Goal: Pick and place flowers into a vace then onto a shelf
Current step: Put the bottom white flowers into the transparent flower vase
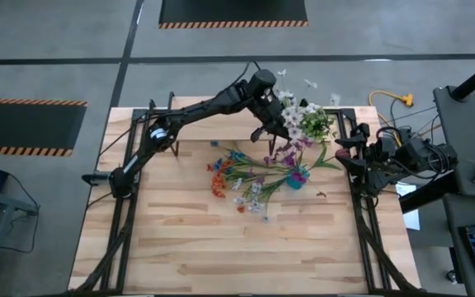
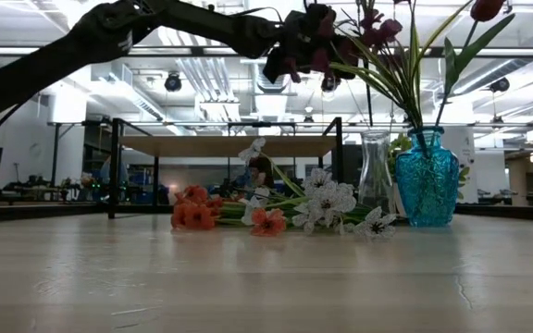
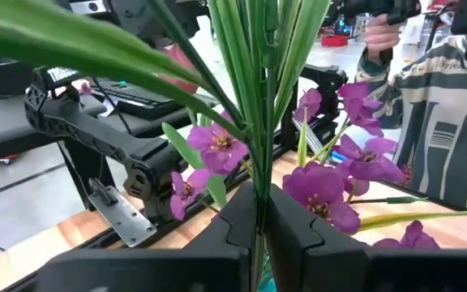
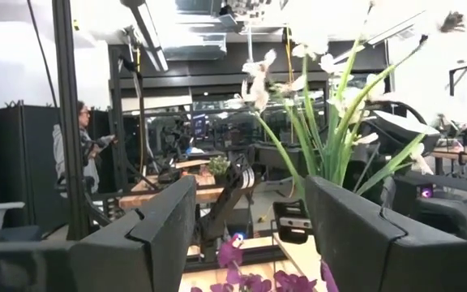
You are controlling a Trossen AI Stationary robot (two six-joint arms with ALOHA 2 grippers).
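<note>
1. My left gripper (image 1: 277, 124) is high over the far side of the counter (image 1: 221, 247), and its jaws are clenched on a bunch of white flowers (image 3: 217, 146); in my left wrist view the green stems run straight down between the two fingers (image 3: 233, 235).

2. That bunch hangs above the clear glass vase; the blue one already holds some stems, including a dark red bloom (image 2: 487, 9). Whether the stems I am holding reach into the clear one's mouth, I cannot tell.

3. The clear glass vase (image 2: 375, 171) stands just beside the blue one and looks empty from the low view (the glass makes it hard to be sure).

4. Plenty is still left: a loose heap of flowers lies on the counter (image 1: 246, 177), with orange blooms (image 2: 192, 211) at one end and white ones (image 2: 331, 202) nearer the vases.

5. My right gripper (image 1: 346, 153) waits at the right edge of the counter, its jaws standing apart with nothing between them; white flowers (image 4: 331, 97) rise a little way beyond them.

6. The shelf (image 2: 225, 146) stands at the back of the counter, behind the heap. I see no vase on its board in the low view, so I judge the shelf step has not begun.

7. By my reckoning the task is partly done: some stems are in a vase, one bunch is in hand, and a good share remains.
</note>
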